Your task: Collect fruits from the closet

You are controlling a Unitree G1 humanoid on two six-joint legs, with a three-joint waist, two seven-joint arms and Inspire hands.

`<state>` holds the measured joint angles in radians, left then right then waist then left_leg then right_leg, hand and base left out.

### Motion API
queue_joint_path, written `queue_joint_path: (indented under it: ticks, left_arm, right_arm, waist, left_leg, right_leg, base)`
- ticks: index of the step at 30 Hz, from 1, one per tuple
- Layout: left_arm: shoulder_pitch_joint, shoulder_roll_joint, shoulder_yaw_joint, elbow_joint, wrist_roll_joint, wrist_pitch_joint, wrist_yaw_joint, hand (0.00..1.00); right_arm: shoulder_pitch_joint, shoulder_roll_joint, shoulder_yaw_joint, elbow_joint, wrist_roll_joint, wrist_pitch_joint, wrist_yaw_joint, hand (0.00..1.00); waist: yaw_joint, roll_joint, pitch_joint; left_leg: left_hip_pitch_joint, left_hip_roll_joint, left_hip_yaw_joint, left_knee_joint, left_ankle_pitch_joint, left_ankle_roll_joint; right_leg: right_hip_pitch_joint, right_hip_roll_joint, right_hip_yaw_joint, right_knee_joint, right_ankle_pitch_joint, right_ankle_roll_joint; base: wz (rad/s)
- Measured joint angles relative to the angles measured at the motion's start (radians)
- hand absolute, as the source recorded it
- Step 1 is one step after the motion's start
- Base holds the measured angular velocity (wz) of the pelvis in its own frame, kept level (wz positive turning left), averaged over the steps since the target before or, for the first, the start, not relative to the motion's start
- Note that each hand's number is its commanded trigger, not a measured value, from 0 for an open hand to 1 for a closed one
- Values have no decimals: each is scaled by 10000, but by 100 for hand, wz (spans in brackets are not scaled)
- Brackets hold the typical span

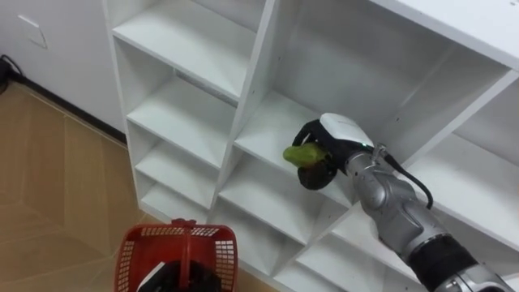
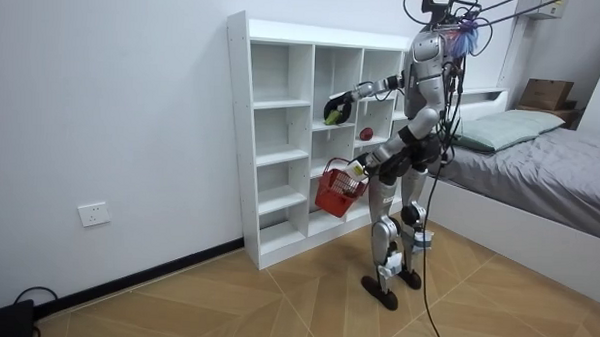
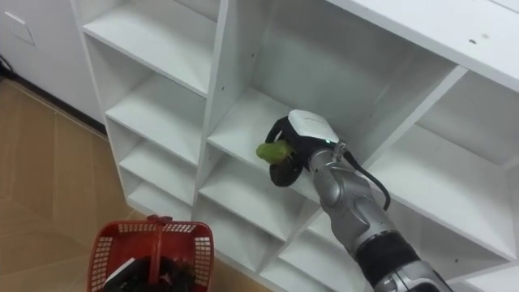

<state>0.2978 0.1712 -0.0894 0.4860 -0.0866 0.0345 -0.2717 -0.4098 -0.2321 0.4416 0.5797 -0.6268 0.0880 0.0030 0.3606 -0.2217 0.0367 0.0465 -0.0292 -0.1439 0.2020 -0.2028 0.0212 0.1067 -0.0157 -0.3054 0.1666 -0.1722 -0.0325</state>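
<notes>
Green fruit (image 1: 300,153) is clamped in the right hand (image 1: 331,152), fingers curled round it, at the front edge of a middle-column shelf of the white closet (image 1: 253,73). I judge it is held out there for transfer. Red basket (image 1: 134,243) hangs by its handle from the left hand (image 1: 174,278), which is closed round it, low and to the left of the fruit, mouth up to take the drop. Red fruit (image 2: 365,134) lies on a shelf toward the room view's right, not yet collected.
</notes>
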Motion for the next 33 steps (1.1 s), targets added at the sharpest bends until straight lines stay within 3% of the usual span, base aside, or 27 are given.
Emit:
queue_joint_path:
  ticks: [11, 20, 29, 33]
  left_arm:
    - [132, 17, -21, -44, 11, 31, 67, 100]
    - [266, -165, -58, -41, 29, 105, 194, 100]
    - [168, -326, -138, -53, 122, 94, 245, 100]
    - [-32, -363, -452, -55, 108, 83, 389, 100]
  right_arm:
    - [-1, -9, -1, 9, 18, -73, -17, 100]
    - [6, -74, -307, -1637, -514, -241, 8, 100]
    - [82, -79, -560, -2392, -508, -449, 66, 100]
    - [96, -14, -556, -2836, -334, -588, 108, 100]
  waist:
    - [-165, 156, -68]
    - [-722, 584, -164]
    - [-949, 830, -143]
    - [-1222, 908, -141]
  left_leg:
    - [-1, -5, -22, 3, 0, 0]
    - [23, -4, 23, 17, 1, 1]
    - [331, 80, 292, -66, 14, 11]
    - [352, 71, 369, -129, 14, 18]
  right_leg:
    - [14, -14, -18, 3, -1, 1]
    - [6, -14, 39, 3, -2, 2]
    - [146, -18, 382, 13, -9, 15]
    - [143, -14, 539, 17, -9, 13]
  base:
    - [0]
    - [0]
    - [-9]
    - [-6]
